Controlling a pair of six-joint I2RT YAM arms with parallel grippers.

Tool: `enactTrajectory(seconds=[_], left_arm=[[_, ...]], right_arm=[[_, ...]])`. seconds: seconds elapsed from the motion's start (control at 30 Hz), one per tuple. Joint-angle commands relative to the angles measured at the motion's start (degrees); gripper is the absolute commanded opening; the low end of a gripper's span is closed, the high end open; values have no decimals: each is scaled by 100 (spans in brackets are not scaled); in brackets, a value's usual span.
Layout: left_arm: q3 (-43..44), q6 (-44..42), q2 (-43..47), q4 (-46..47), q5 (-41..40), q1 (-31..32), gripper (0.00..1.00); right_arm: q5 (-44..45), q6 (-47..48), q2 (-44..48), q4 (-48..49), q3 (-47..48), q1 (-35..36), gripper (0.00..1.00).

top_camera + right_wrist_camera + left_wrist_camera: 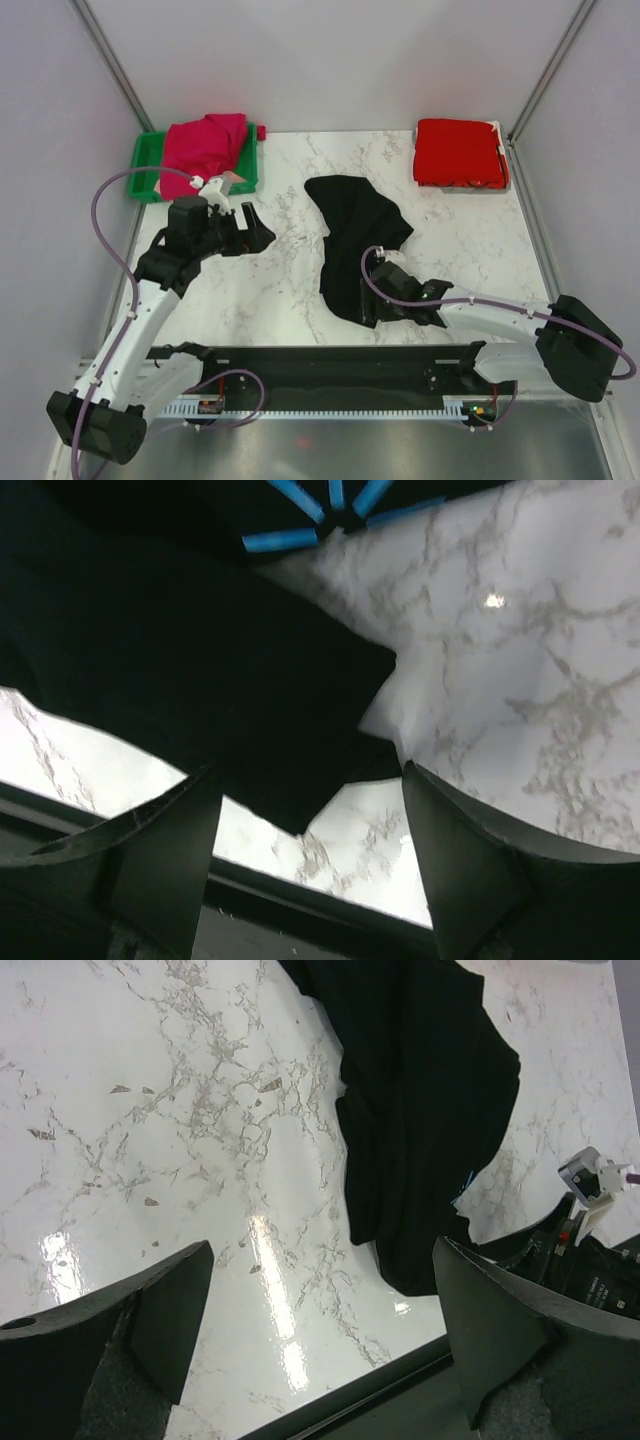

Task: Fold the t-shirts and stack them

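A black t-shirt [355,235] lies crumpled in the middle of the marble table. My right gripper [368,302] is open at the shirt's near end. In the right wrist view [310,850] a corner of the black cloth [200,660] lies between the spread fingers, and the light-blue starburst logo [330,505] shows at the top. My left gripper [262,235] is open and empty, left of the shirt. In its wrist view [320,1340] the shirt [420,1090] lies ahead to the right. A folded red t-shirt [458,152] lies at the back right. A magenta t-shirt [205,143] is heaped in the bin.
A green plastic bin [148,160] stands at the back left, with a peach bit of cloth [234,179] at its near corner. A black rail [340,365] runs along the table's near edge. Grey walls enclose the back and sides.
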State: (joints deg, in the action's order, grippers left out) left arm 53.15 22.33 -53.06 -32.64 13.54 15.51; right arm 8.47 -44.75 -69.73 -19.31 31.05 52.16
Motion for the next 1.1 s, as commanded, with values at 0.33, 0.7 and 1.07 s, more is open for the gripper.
enactTrajectory(seconds=[0.33,0.7,1.07], left_arm=[[-217,132,560,65,-44,22,98],[293,281,305,-49,53,58,96],[-691,869,-213,618,-220,1111,93]], right_arm=[[172,448,-392,-404,1722,31,0],[4274,1408,1374,-2453,6326,75,0],[4954,591,1893,-3412,5281,75,0]])
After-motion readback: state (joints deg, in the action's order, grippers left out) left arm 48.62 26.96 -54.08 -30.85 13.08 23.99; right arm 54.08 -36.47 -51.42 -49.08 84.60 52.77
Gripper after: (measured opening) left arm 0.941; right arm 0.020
